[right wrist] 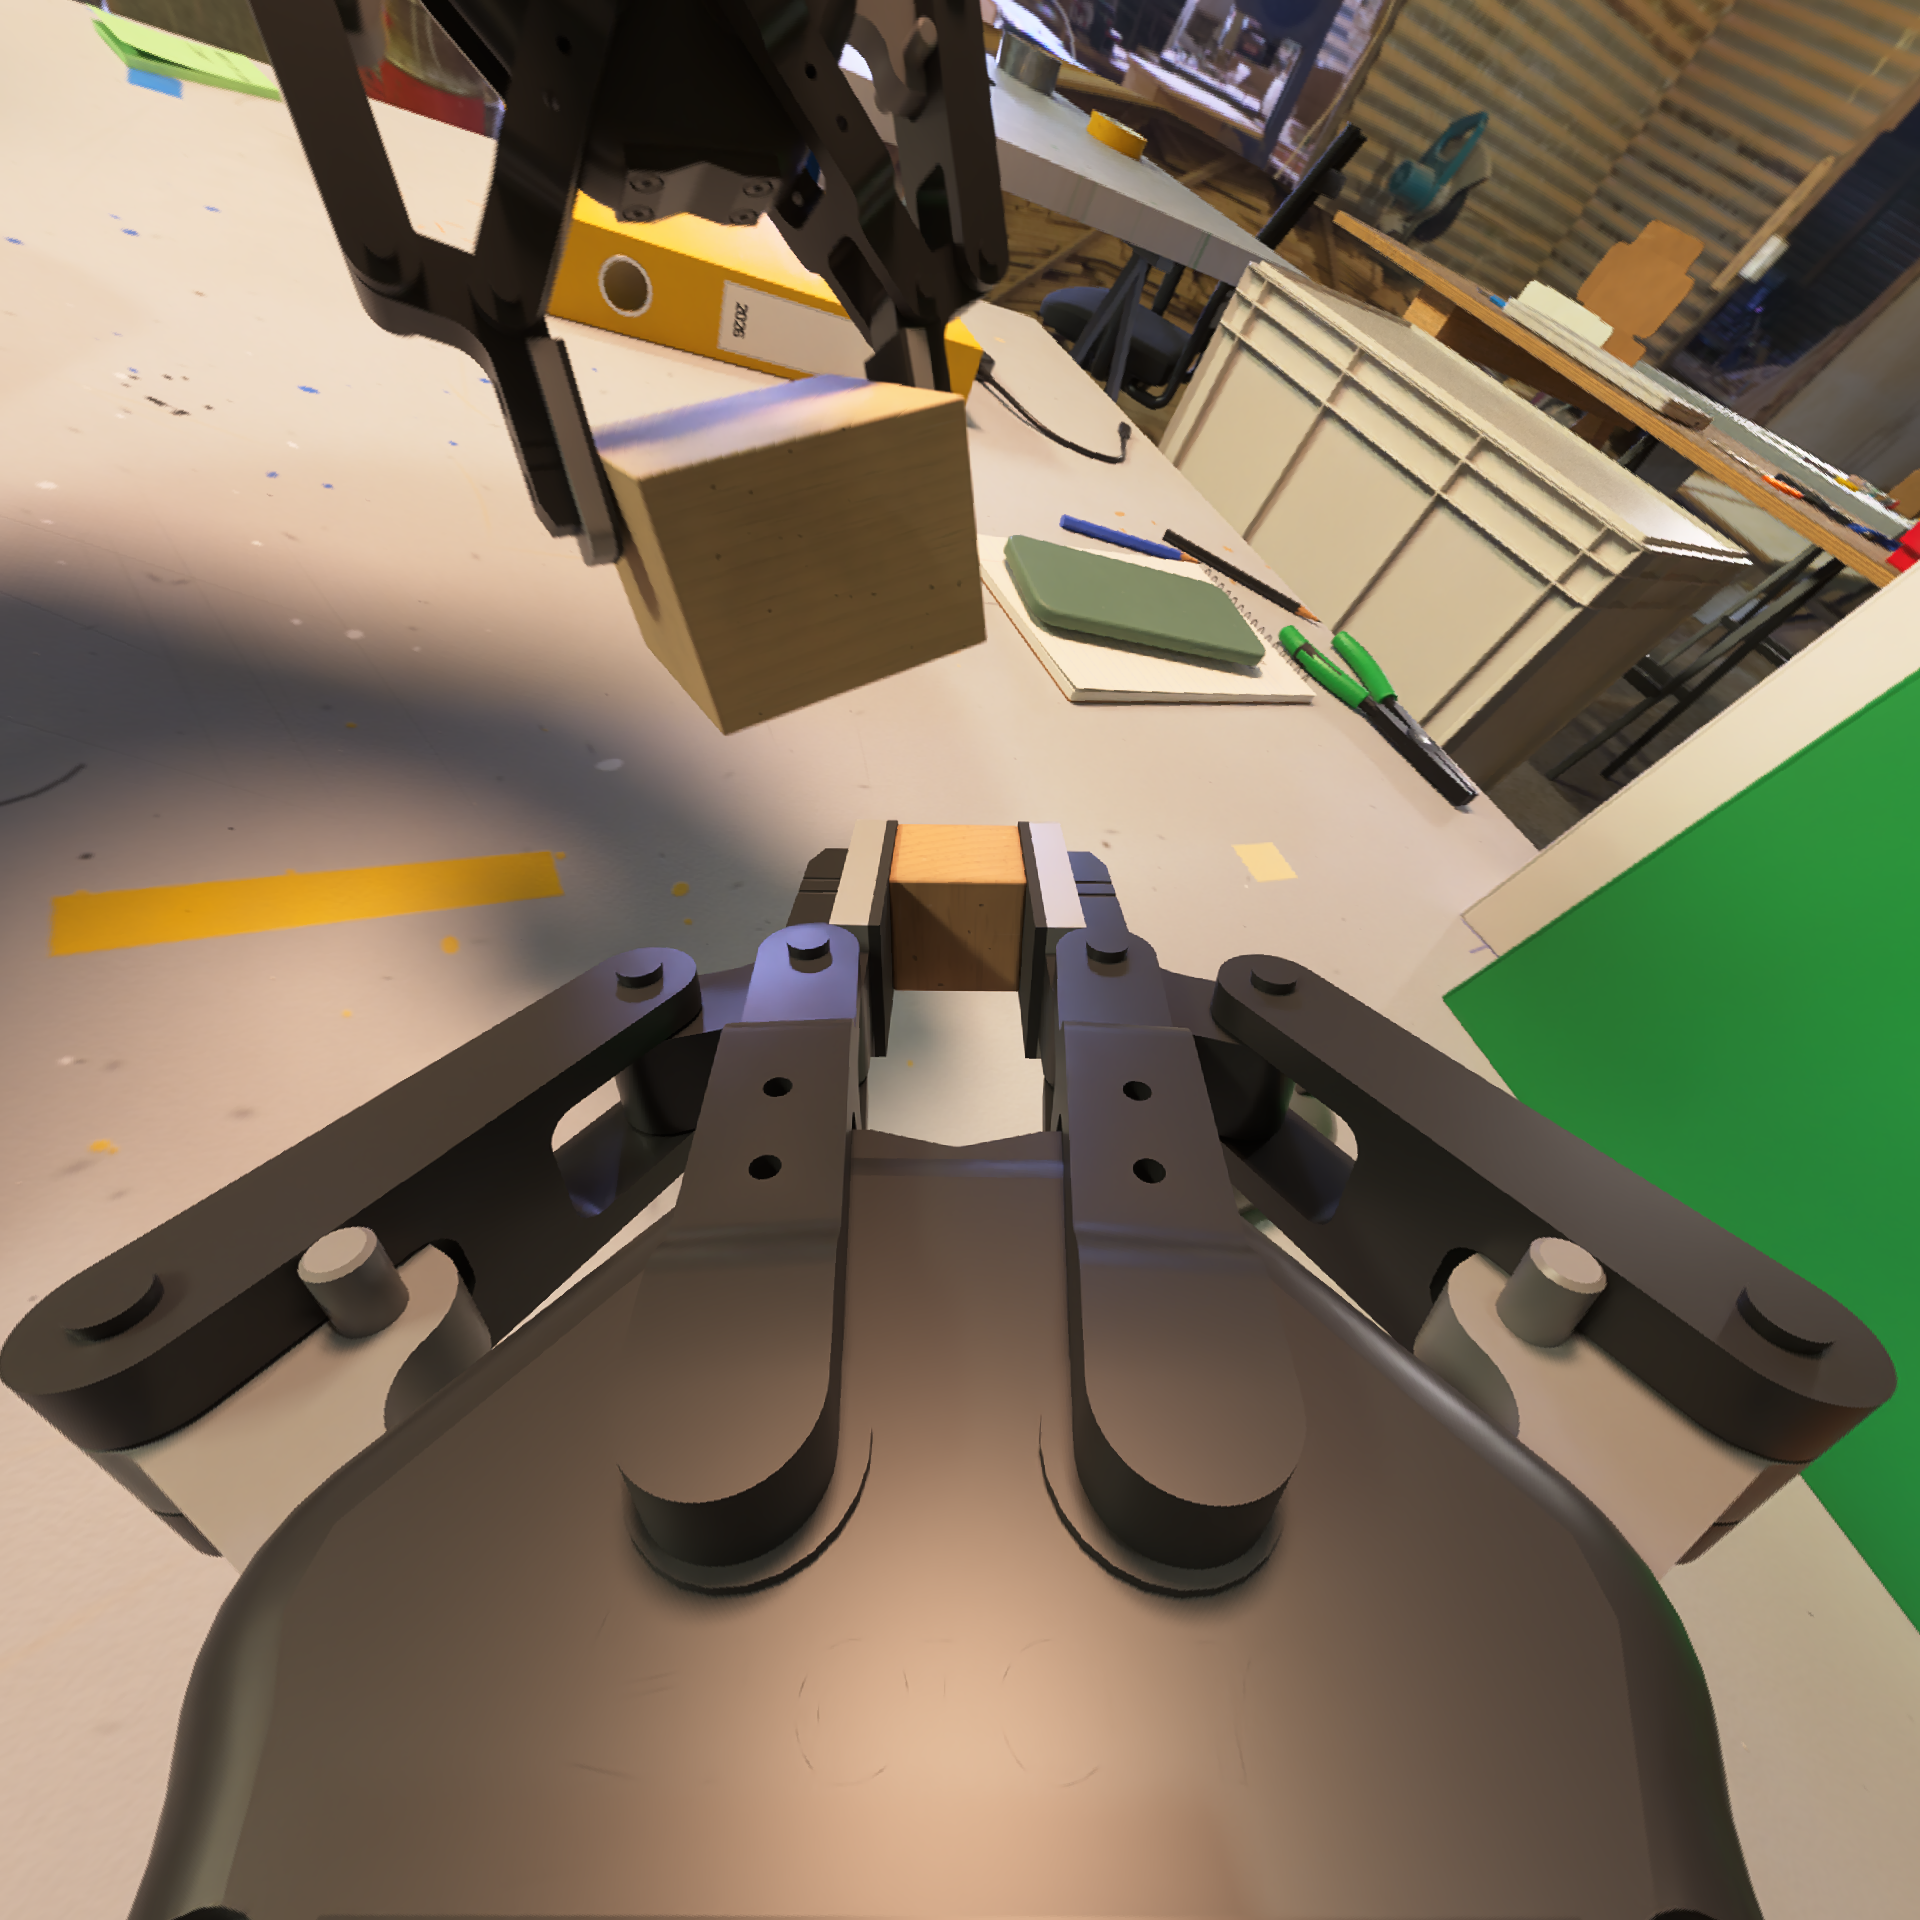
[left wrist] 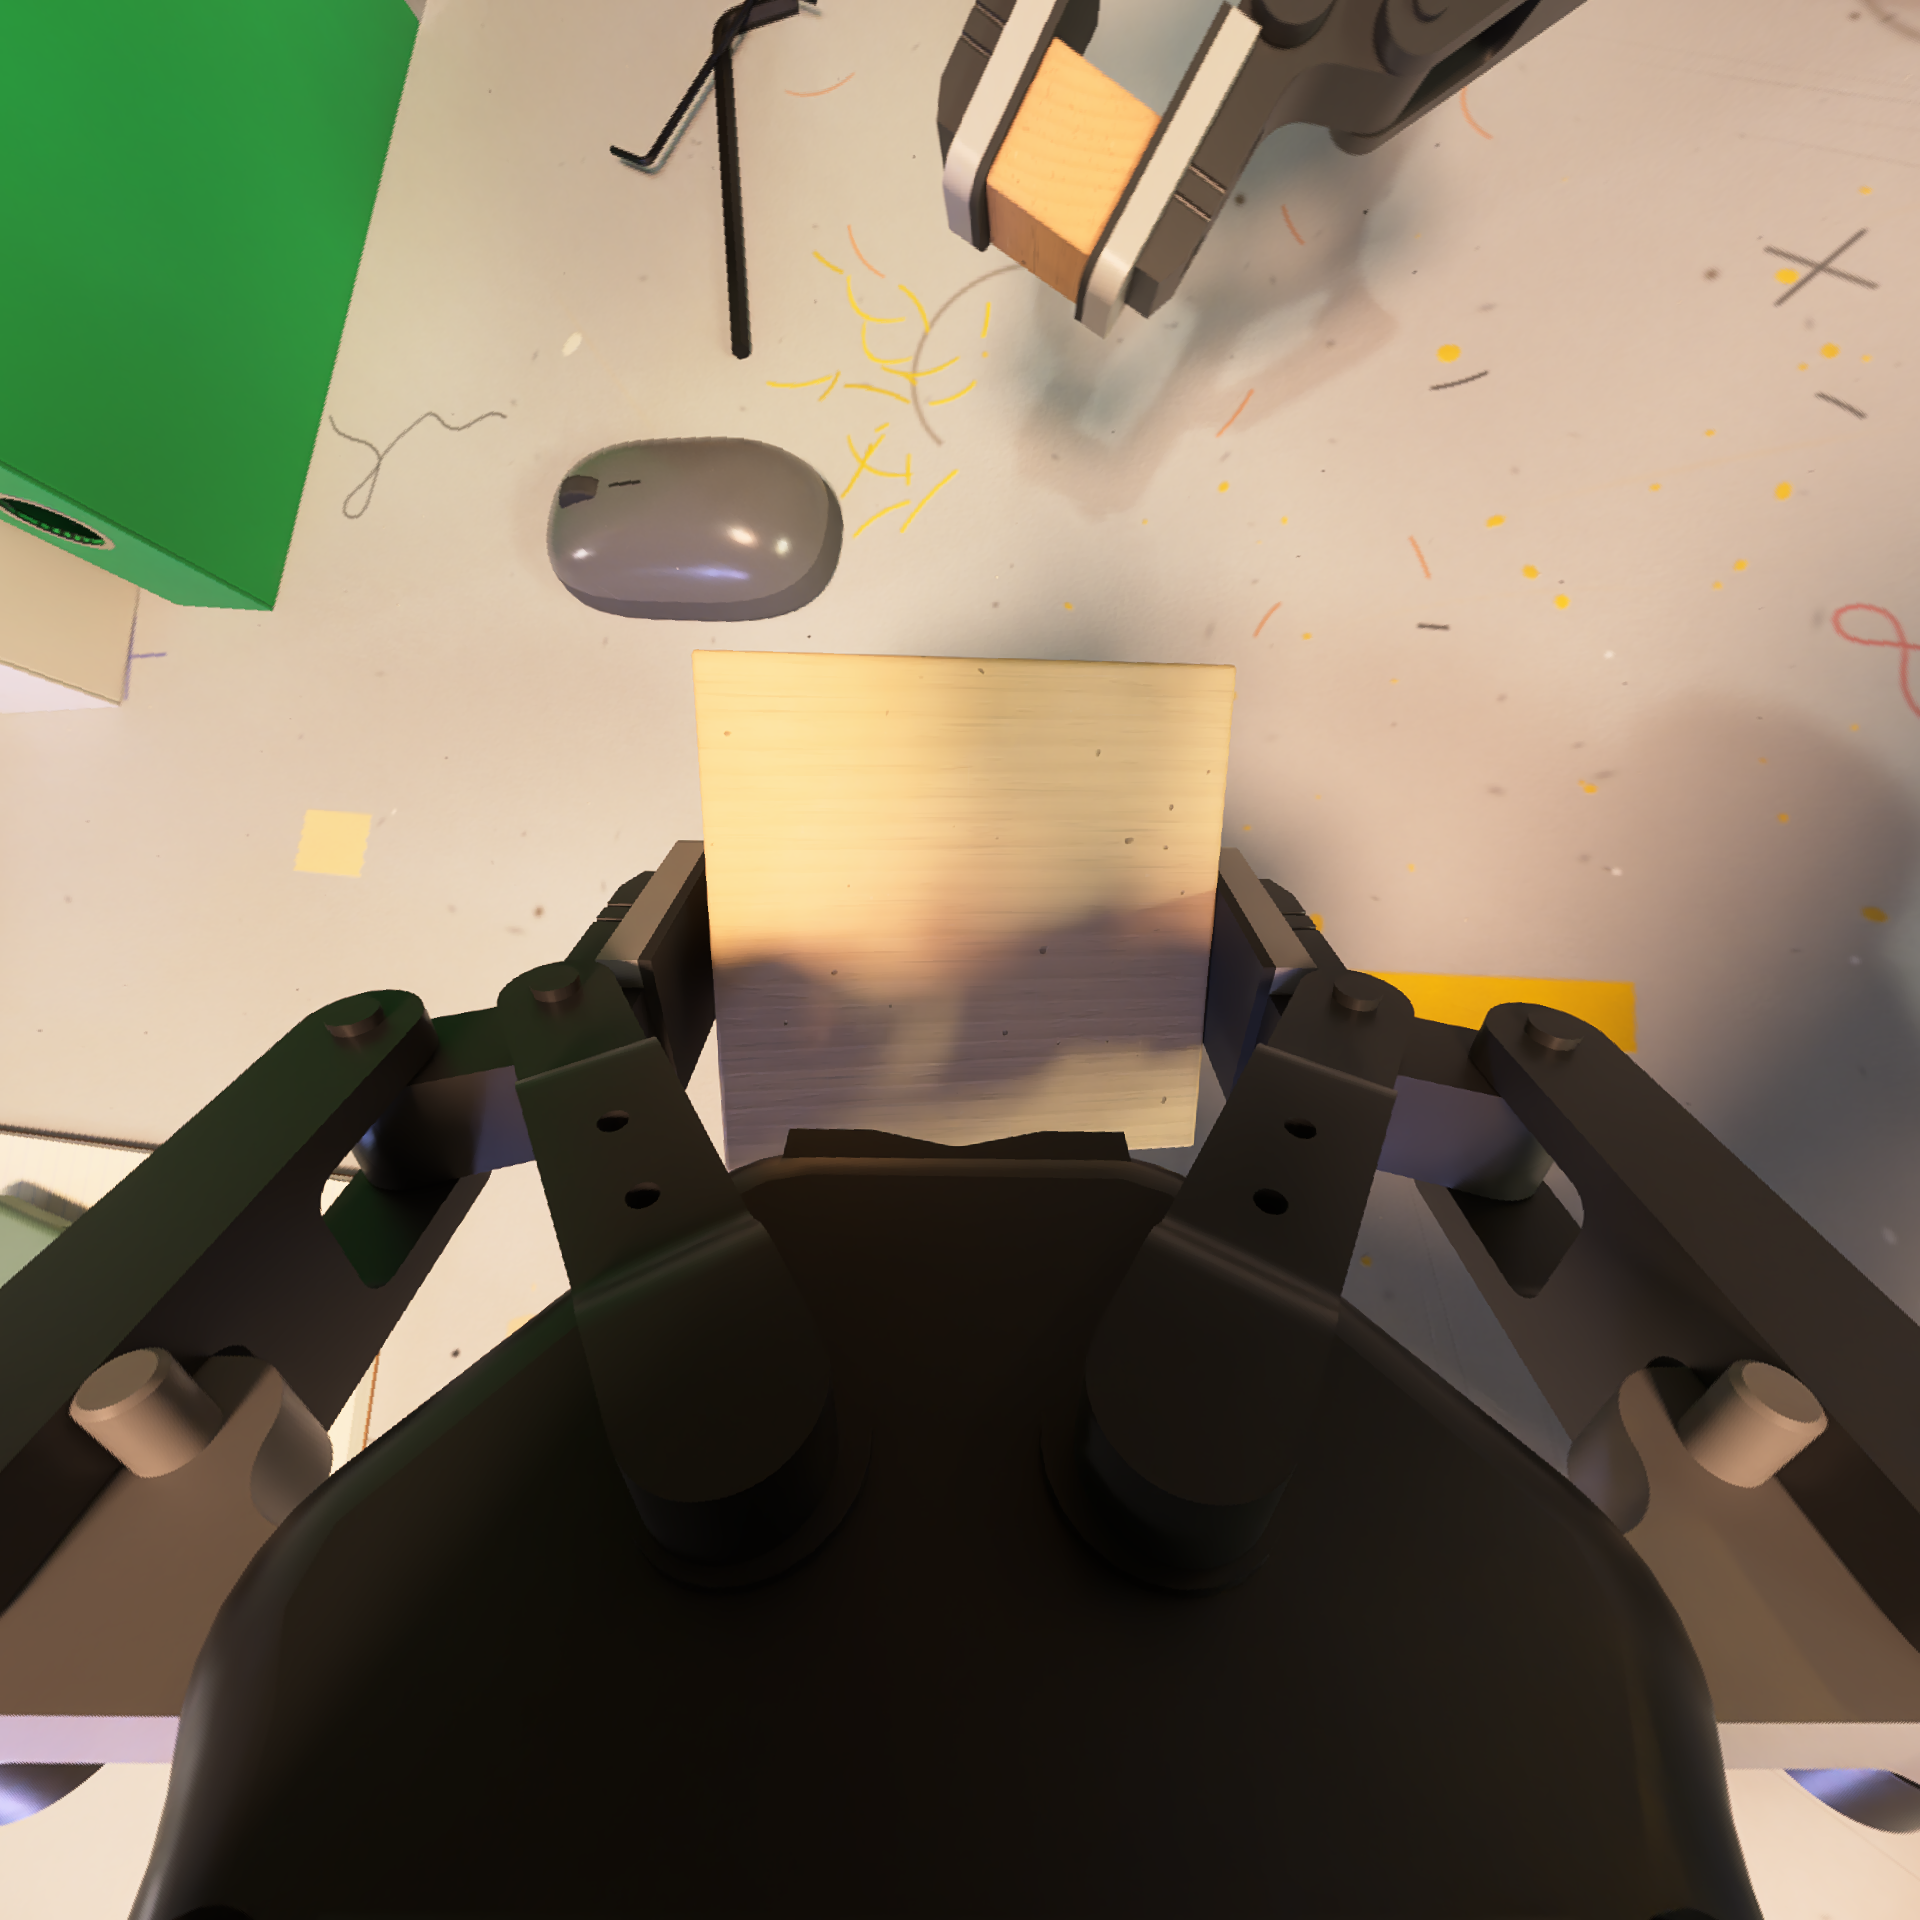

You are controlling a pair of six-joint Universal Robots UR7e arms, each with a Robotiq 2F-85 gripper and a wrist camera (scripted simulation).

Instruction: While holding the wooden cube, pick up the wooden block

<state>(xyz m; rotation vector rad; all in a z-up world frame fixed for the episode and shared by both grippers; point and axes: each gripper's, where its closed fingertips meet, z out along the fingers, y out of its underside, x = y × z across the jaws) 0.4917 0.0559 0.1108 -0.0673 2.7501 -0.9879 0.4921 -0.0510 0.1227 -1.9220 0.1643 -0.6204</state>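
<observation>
My left gripper [left wrist: 961, 883] is shut on the large pale wooden block [left wrist: 961, 831], its fingers on the block's two sides. In the right wrist view the left gripper [right wrist: 748, 499] holds the block [right wrist: 821, 551] tilted and clear above the table. My right gripper [right wrist: 956, 883] is shut on the small orange-brown wooden cube [right wrist: 956, 904], held between its pads above the table. In the left wrist view the right gripper [left wrist: 1070, 260] with the cube [left wrist: 1065, 166] hangs at the far upper right of the block.
A grey computer mouse [left wrist: 691, 530], a green box [left wrist: 177, 281] and black hex keys [left wrist: 727, 177] lie beyond the block. A yellow binder [right wrist: 727, 301], a notepad with a green case [right wrist: 1132, 603], pencils and green pliers [right wrist: 1371, 696] lie near the table's far edge.
</observation>
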